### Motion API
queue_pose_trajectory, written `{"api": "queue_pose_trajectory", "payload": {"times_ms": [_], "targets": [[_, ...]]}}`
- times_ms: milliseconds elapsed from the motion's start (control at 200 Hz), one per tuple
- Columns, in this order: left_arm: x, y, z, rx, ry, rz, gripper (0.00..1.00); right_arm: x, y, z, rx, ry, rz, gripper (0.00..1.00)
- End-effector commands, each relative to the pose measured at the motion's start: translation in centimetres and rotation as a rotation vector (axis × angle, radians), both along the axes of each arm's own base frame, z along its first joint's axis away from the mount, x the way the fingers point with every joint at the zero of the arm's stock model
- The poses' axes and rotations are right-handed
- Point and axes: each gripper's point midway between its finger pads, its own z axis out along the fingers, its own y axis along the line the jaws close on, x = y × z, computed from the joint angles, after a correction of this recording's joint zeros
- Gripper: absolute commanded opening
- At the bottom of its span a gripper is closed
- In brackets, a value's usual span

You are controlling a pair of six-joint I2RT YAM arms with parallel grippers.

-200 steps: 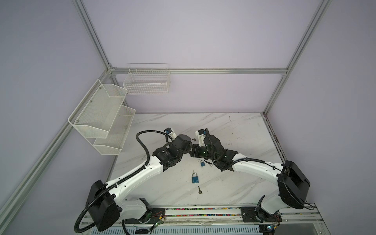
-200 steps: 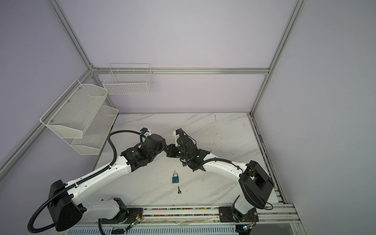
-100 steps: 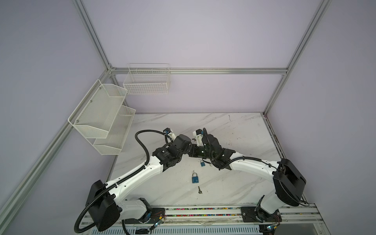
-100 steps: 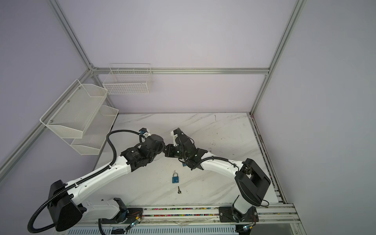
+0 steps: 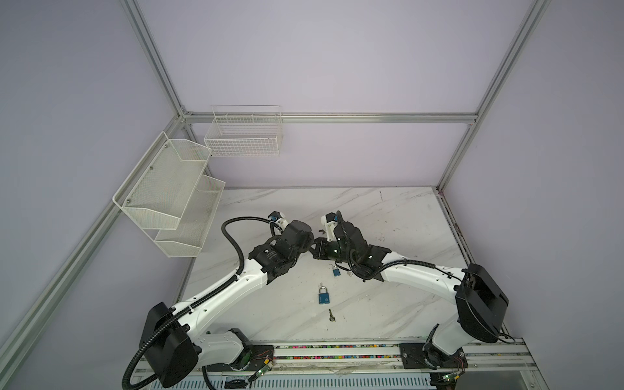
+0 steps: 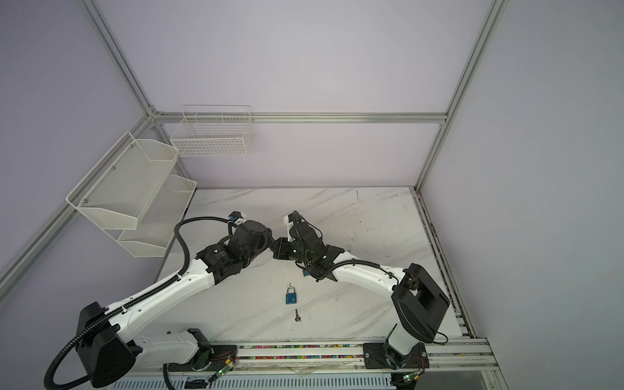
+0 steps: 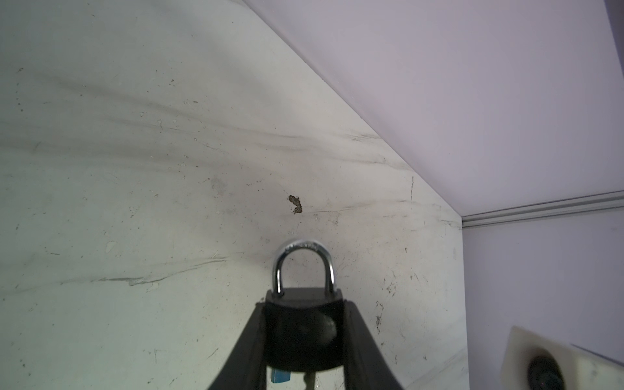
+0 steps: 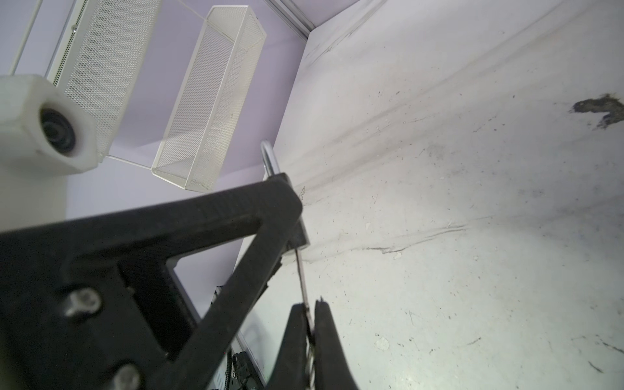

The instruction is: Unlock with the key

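A black padlock [image 7: 304,334] with a silver shackle [image 7: 304,256] sits between the fingers of my left gripper [image 7: 304,304], which is shut on its body. My right gripper [image 8: 309,305] is shut on a thin metal key [image 8: 301,277]. The key's blade runs up to the bottom of the padlock [image 8: 299,236], and its tip is hidden there. In both top views the two grippers meet above the middle of the table, left gripper [image 5: 310,243] against right gripper [image 5: 318,251]; the padlock and key are hidden between them.
A blue padlock [image 5: 323,297] [image 6: 291,297] lies on the marble table [image 5: 388,219] near the front, with a loose key [image 5: 332,315] [image 6: 297,315] just in front of it. A smaller blue padlock [image 5: 335,271] lies under the right arm. White mesh shelves [image 5: 169,199] and a wire basket [image 5: 243,135] hang at the back left.
The right arm has shifted slightly to the left, toward the left gripper. Both grips are unchanged.
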Motion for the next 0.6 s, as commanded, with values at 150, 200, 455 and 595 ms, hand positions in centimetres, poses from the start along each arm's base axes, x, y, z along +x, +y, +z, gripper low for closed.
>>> {"api": "queue_pose_trajectory", "payload": {"times_ms": [150, 200, 455, 595], "targets": [[-3.2, -1.9, -1.4, -0.086, 0.091, -0.145, 0.01, 2.3, -0.1, 1.3, 0.008, -0.046, -0.128, 0.00], [-3.4, -1.7, -2.1, -0.067, 0.109, -0.142, 0.01, 2.3, 0.1, 1.5, 0.014, -0.046, -0.119, 0.00], [-4.3, 0.1, -5.6, 0.073, 0.185, -0.109, 0.01, 2.6, 0.5, 2.2, -0.024, -0.033, -0.119, 0.00], [-4.2, 1.2, -6.0, 0.127, 0.185, -0.076, 0.01, 3.0, 0.4, 1.2, -0.071, -0.020, -0.136, 0.00]]}}
